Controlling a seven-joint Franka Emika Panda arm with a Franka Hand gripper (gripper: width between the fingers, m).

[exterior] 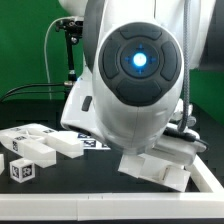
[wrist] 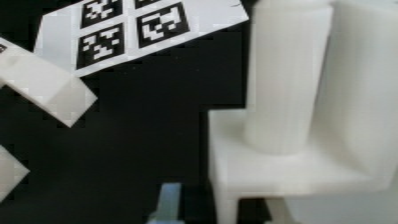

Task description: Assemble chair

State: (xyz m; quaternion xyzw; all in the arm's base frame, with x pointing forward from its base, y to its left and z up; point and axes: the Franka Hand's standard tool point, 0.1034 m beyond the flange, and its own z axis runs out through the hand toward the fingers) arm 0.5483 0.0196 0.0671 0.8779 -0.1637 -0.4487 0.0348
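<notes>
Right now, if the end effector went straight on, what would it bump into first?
Probably the black table, right beside the chair block. The shut end effector points at that bare spot, but depth is unclear; it might clip the block.

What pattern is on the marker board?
The marker board carries square black-and-white tags on white, clearest in the wrist view.

One pincer [wrist: 169,205]. One stepped block [exterior: 155,166] sits just beside it. At least four loose pieces [exterior: 38,150] lie well apart from it; some overlap, so the count is uncertain. One marker board [wrist: 125,30] lies near it.
</notes>
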